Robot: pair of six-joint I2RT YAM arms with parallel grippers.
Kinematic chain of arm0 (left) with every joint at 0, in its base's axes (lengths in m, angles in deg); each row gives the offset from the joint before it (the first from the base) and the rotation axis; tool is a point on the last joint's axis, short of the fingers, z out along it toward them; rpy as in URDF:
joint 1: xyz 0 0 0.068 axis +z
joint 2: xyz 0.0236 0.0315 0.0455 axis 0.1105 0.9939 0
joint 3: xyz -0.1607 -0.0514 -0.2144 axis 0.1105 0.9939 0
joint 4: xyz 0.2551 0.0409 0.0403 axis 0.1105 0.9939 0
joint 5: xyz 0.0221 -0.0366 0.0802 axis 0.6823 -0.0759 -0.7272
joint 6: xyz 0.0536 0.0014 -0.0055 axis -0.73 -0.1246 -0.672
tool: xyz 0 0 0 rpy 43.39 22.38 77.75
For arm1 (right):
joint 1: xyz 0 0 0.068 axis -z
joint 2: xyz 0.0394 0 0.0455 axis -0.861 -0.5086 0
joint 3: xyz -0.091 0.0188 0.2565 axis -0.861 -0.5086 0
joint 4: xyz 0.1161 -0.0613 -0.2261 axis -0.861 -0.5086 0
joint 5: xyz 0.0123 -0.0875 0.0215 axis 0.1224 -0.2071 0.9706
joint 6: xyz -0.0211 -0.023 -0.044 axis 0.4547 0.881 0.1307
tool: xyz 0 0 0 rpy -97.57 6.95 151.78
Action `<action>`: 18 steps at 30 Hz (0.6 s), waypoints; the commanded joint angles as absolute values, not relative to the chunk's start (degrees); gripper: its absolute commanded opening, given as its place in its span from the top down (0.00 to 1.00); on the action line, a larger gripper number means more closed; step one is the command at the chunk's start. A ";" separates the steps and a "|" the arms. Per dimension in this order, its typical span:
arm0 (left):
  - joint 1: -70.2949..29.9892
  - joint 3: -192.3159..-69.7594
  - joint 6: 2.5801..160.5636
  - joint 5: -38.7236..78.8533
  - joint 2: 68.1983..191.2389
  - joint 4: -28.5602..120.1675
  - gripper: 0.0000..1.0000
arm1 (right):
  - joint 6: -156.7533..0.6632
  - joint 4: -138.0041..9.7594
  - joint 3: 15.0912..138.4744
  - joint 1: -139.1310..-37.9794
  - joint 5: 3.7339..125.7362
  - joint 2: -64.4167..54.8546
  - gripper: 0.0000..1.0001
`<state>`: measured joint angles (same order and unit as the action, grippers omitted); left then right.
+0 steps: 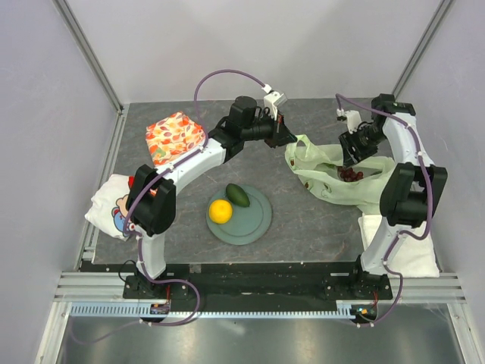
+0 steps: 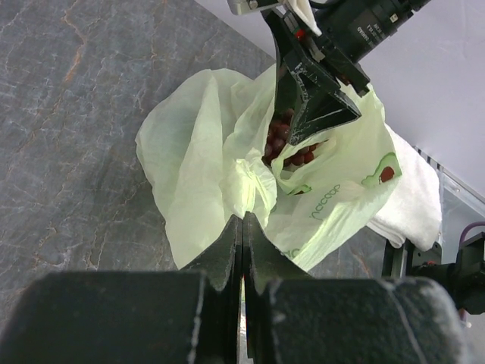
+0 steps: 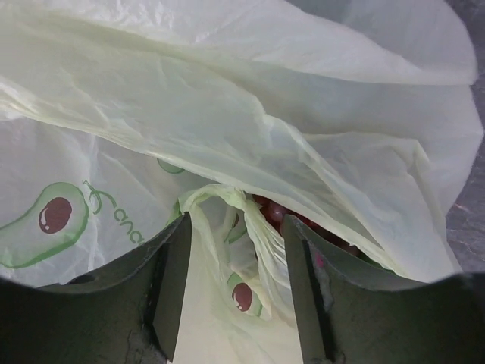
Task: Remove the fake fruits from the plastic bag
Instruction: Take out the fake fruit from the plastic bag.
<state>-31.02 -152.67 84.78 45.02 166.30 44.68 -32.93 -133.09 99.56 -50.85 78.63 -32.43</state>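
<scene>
The pale green plastic bag (image 1: pixel 333 182) lies crumpled at the right of the table. My left gripper (image 1: pixel 289 141) is shut on the bag's left edge (image 2: pixel 243 218) and holds it up. Inside the mouth shows the dark red grape bunch (image 1: pixel 350 175), also visible in the left wrist view (image 2: pixel 284 144). My right gripper (image 1: pixel 349 162) reaches into the bag, open (image 3: pixel 239 221), with a loose bag fold between its fingers and the grapes (image 3: pixel 279 211) just beyond the right fingertip. The round orange (image 1: pixel 220 211) and the dark green oval fruit (image 1: pixel 238 195) rest on the grey-green plate (image 1: pixel 258 224).
An orange leaf-patterned cloth (image 1: pixel 174 136) sits at the back left. A white towel with a cartoon print (image 1: pixel 112 205) lies at the left edge, another white towel (image 1: pixel 405 246) under the bag at the right. Metal frame posts border the table.
</scene>
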 commanded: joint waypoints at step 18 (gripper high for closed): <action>-31.09 -151.51 82.65 45.73 163.12 45.97 0.98 | -33.44 -110.64 84.56 -57.06 58.41 -29.53 0.30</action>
<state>-31.02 -152.60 84.69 45.34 166.27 45.67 -33.30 -117.55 84.11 -57.28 62.77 -32.82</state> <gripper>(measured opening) 0.022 0.705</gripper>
